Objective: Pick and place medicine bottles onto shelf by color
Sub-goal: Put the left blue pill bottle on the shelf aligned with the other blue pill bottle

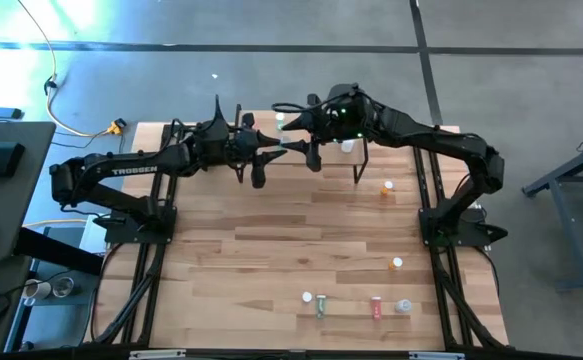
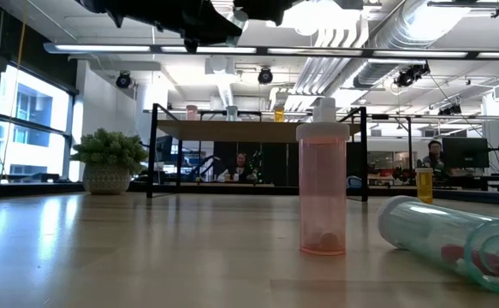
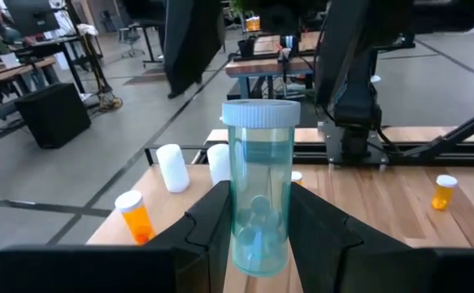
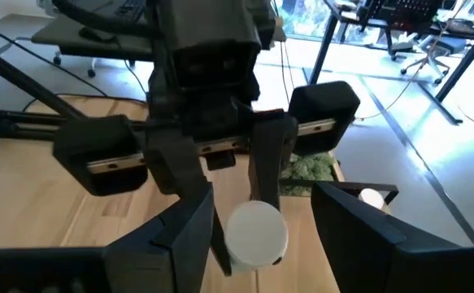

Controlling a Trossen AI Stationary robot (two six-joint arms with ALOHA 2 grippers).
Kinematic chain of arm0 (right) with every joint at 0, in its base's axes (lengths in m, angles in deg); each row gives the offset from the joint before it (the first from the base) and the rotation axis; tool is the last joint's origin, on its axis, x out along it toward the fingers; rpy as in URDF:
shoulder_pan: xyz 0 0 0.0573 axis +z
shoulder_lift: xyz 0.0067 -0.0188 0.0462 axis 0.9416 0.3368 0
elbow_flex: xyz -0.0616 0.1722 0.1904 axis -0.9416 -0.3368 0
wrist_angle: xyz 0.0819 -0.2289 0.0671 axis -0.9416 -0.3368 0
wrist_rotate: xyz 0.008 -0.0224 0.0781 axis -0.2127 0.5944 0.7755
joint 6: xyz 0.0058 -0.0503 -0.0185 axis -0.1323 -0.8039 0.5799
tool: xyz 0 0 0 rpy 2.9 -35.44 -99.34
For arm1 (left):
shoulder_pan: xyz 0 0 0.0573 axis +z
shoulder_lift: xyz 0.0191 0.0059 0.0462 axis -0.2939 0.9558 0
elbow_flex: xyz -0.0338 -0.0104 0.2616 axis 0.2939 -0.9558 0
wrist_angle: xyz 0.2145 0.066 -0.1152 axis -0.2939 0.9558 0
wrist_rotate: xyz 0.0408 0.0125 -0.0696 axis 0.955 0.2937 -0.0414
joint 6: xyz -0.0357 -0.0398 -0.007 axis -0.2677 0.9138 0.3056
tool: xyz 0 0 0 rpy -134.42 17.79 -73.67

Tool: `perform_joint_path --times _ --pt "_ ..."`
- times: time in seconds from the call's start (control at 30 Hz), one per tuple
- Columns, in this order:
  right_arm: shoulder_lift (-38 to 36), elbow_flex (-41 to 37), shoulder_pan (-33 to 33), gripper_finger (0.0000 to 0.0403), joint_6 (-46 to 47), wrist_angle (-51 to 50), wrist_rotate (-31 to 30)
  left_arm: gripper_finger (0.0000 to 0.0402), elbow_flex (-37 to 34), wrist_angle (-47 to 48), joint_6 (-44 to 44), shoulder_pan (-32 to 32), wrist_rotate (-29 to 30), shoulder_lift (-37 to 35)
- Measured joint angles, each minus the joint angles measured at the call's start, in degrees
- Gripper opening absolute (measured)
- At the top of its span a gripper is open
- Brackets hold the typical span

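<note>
Above the shelf [image 1: 316, 150] at the worktop's [image 1: 271, 250] far edge, the left hand [image 3: 257, 232] pinches a pale green bottle [image 3: 259, 191] upright between its fingers. The right hand [image 4: 261, 220], fingers spread wide, faces it with the bottle's white cap [image 4: 255, 236] between them, untouched.

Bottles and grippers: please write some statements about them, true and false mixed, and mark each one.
1. The left gripper holds a green bottle with a white cap. True.
2. The right gripper is shut on an orange bottle. False: its fingers stand open on either side of the held bottle's cap.
3. In the low view a pink bottle stands upright on the table. True.
4. The teal bottle near it also stands upright. False: it lies on its side.
5. The shelf carries nothing. False: shelf bottles stand on it.
</note>
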Motion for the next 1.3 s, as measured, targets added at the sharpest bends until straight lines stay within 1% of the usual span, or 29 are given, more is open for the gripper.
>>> perform_joint_path --times 0.2,0.47,0.57,0.7,1.0,1.1,1.3 --pt "0.8 0.0 0.0 0.0200 -0.3 -1.1 -2.1 0.0097 0.0 0.2 0.2 0.0 0.1 0.0" --pt "0.8 0.0 0.0 0.0200 -0.2 -2.8 -1.6 0.0097 0.0 0.1 0.1 0.0 0.1 0.0" --pt "0.8 0.0 0.1 0.0197 1.1 -2.8 -1.4 0.0097 0.0 0.1 0.0 0.0 0.6 0.0" --pt "0.8 0.0 0.1 0.0179 1.7 -3.1 -1.4 0.0097 0.0 0.1 0.0 0.0 0.7 0.0" --pt "0.8 0.0 0.1 0.0115 3.3 -3.1 -1.3 0.0097 0.0 0.1 0.2 0.0 0.7 0.0" --pt "0.8 0.0 0.1 0.0107 4.4 -3.2 -1.3 0.0097 0.0 0.1 0.2 0.0 0.7 0.0" --pt "0.8 0.0 0.1 0.0105 5.1 -3.7 -1.3 0.0097 0.0 0.3 0.2 0.0 0.7 0.0"
